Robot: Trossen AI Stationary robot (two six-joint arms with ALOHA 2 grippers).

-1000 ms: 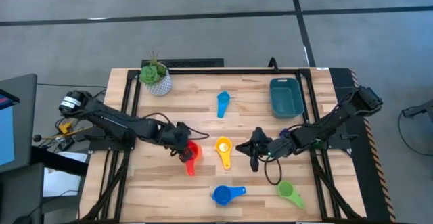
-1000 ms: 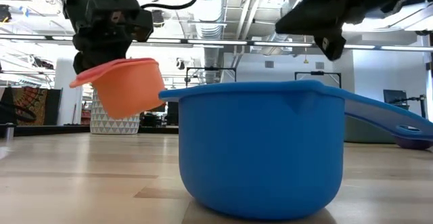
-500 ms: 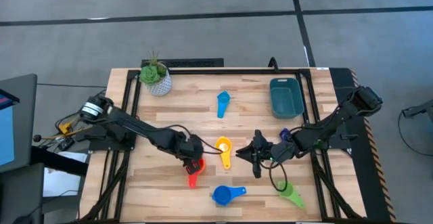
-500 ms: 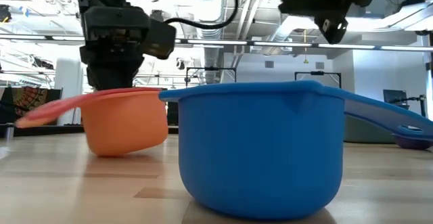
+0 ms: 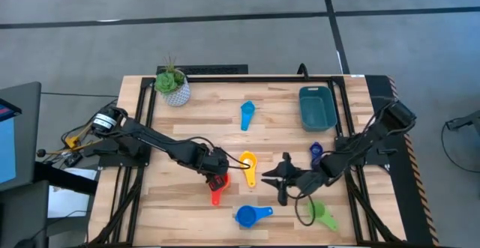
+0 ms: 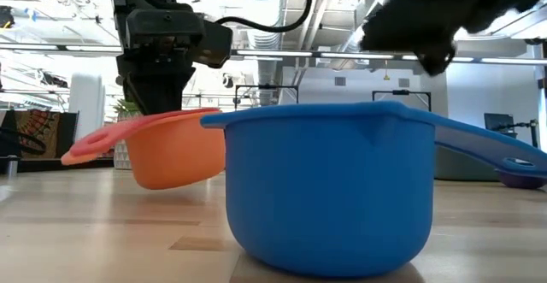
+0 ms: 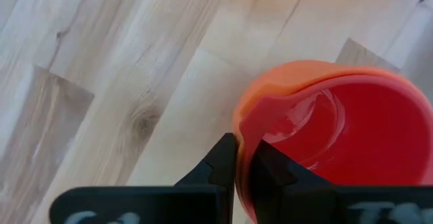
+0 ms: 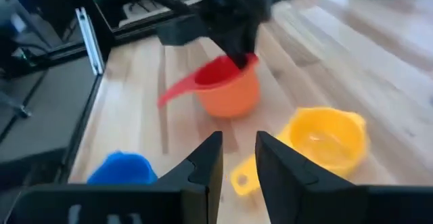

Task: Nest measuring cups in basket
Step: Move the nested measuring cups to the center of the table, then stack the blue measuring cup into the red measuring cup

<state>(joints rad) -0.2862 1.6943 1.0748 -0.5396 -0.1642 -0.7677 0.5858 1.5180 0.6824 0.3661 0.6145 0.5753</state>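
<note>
My left gripper [image 5: 217,176] is shut on the orange cup [image 7: 318,88], which has the red cup [image 7: 352,136] nested inside it. Their handle [image 5: 216,197] points toward the near edge. My right gripper [image 5: 282,180] hovers open to the right of the yellow cup [image 5: 248,162], touching nothing. The blue cup [image 5: 246,216] and green cup [image 5: 322,214] sit near the near edge. The navy cup [image 5: 315,152] lies below the teal basket [image 5: 316,107], and the light blue cup [image 5: 247,113] lies at centre far. My left gripper pinches the orange cup's rim [image 7: 245,132] on the side away from its handle, one finger [image 7: 274,173] inside the nested red cup and one finger [image 7: 220,166] outside. It comes from above, pointing down. The cup [image 6: 175,150] is tilted, low at the table; whether its base rests there I cannot tell.
A white pot with a green plant [image 5: 172,85] stands at the far left corner. Dark frame rails [image 5: 142,109] run along the table's left, far and right sides. Bare wood lies between the plant and the light blue cup.
My left gripper has carried the orange and red cups a little way down toward the table, drifting right and toward the near edge. My right gripper has moved toward the near edge, staying open.
</note>
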